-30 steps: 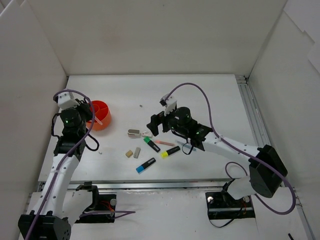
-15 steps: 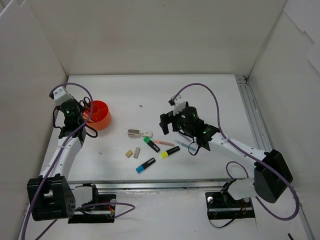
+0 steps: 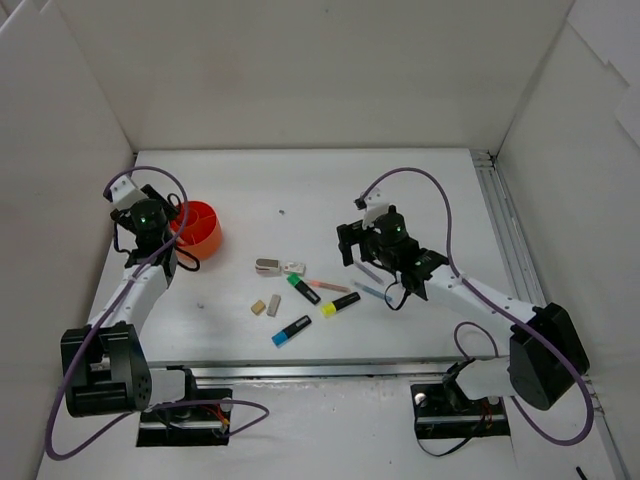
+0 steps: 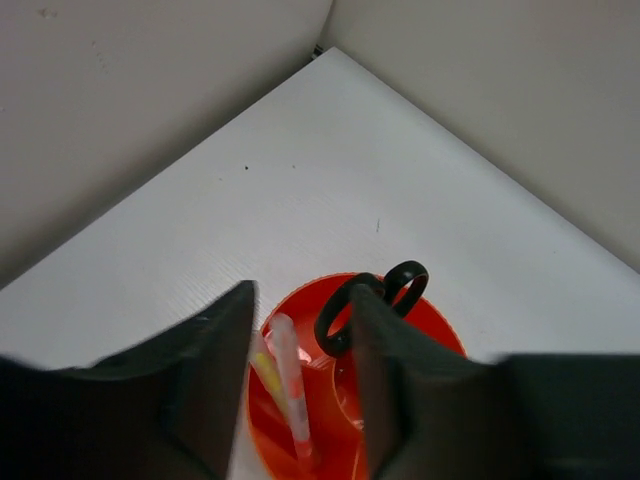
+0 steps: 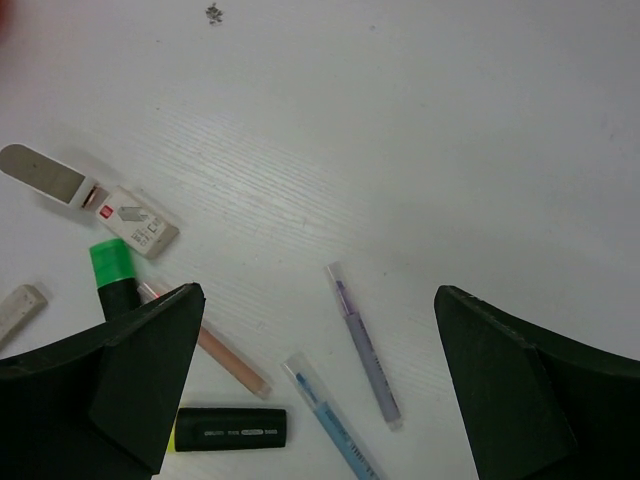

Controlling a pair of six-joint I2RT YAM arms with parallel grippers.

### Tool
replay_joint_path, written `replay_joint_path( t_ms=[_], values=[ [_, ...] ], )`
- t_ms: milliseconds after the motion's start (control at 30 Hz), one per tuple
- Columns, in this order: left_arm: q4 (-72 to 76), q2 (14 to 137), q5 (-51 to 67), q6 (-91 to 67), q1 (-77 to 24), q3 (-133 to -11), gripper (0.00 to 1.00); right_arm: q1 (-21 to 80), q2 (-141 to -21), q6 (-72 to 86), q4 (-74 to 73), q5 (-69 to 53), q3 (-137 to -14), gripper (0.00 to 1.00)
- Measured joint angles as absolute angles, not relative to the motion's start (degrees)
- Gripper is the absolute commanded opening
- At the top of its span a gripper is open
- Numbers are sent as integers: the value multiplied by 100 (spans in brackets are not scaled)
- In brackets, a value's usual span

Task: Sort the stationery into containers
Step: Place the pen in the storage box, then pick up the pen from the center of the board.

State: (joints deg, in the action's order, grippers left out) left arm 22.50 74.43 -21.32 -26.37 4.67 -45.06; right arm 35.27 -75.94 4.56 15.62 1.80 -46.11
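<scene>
Highlighters [image 3: 341,303]: three counted, 6 o'clock.
Holder [image 3: 206,244]: one, beside 9 o'clock wall.
Left gripper [image 4: 302,300]: narrowly parted.
Right gripper [image 5: 318,292]: spread wide, empty.

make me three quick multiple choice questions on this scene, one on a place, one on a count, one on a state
1. How do the right gripper jaws stand?
A wide open, holding nothing
B shut on a pen
C shut on an eraser

2. How many highlighters lie on the table?
A one
B three
C five

3. Where are the scissors?
A flat on the table
B in the right gripper
C standing in the orange holder

Answers:
1 A, both sides stand far apart with nothing clamped.
2 B, one green, one yellow and one blue-ended lie loose.
3 C, the black handles stick up out of the holder in the left wrist view.
</scene>
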Motion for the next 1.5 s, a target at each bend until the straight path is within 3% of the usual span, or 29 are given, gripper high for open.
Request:
replay_joint_path(
  t_ms=[133,200,233,400,600,867,900,1033,1100,1300,1500],
  values=[
    [2091,7290,-2150,-2783,467,-4397,77,3330,-7662,454,1417,244,-4615,98],
    [1896,7140,-2145,-2849,467,-4377,96,3240,-7767,454,1245,263,-4641,98],
    [1782,7030,-2134,-2886,467,-4377,99,3192,-7850,456,1140,266,-4668,98],
    [801,6488,-1852,-2947,467,-4571,100,2998,-8416,528,585,279,-4923,96],
    [-412,6101,-1081,-2989,467,-5249,99,2842,-8958,727,119,128,-5081,83],
    [-1129,5157,-327,-3030,467,-4971,100,2668,-9671,1026,-226,-91,-5452,72],
    [-1162,5015,-309,-3030,467,-4930,99,2668,-9782,1070,-239,-89,-5494,68],
    [-1264,4646,-274,-3030,467,-4886,100,2683,-10003,1179,-285,80,-5592,26],
    [-1284,4550,-270,-3030,467,-4886,99,2711,-10014,1234,-290,154,-5599,16],
    [-1319,4547,176,-3041,467,-4886,100,2891,-9996,1162,-386,272,-5634,2],
    [-1142,4928,1015,-3177,320,-4788,100,3107,-9546,626,-427,353,-5728,0]
  ],
)
